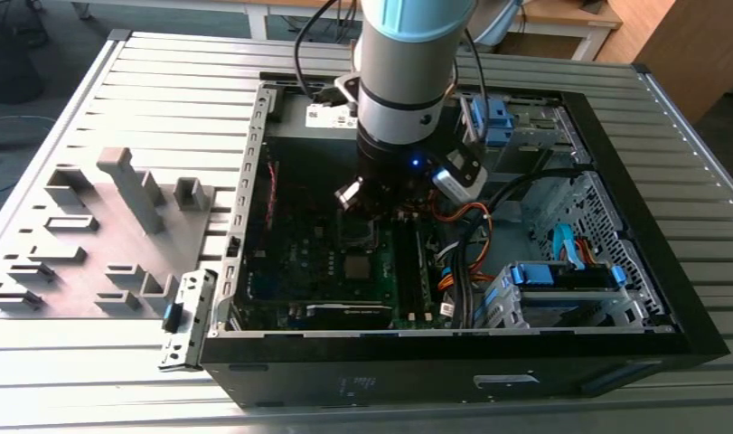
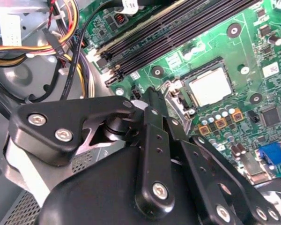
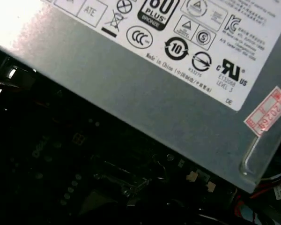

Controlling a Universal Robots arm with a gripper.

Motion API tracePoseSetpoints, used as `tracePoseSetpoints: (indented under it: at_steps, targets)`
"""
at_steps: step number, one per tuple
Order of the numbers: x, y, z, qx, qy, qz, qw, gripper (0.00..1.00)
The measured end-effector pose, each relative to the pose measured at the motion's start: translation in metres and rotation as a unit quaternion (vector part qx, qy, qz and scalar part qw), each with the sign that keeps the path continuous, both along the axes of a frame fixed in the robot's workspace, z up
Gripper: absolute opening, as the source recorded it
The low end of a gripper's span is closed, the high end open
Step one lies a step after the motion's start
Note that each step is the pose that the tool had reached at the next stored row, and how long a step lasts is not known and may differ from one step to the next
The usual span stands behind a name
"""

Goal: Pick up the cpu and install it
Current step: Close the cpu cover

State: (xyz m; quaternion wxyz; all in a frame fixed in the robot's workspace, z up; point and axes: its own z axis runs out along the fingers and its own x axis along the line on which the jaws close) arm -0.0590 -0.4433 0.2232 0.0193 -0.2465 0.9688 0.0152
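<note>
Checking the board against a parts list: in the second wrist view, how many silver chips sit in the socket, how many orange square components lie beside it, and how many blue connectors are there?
cpu: 1
orange square components: 3
blue connectors: 2
Total: 6

- A ribbed silver metal table [image 1: 101,384] carries everything.
- An open black computer case [image 1: 463,384] lies on its side across the middle.
- A grey fixture plate [image 1: 95,249] with upright blocks lies beside it, toward the exterior view's left.
</note>
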Motion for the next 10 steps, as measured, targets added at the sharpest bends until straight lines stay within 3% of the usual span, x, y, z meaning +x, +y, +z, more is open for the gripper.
tracePoseSetpoints:
  at_steps: [10]
  targets:
    - [-0.0014, -0.0086, 0.0034, 0.0018, -0.0045, 0.003, 0.99998, 0.12]
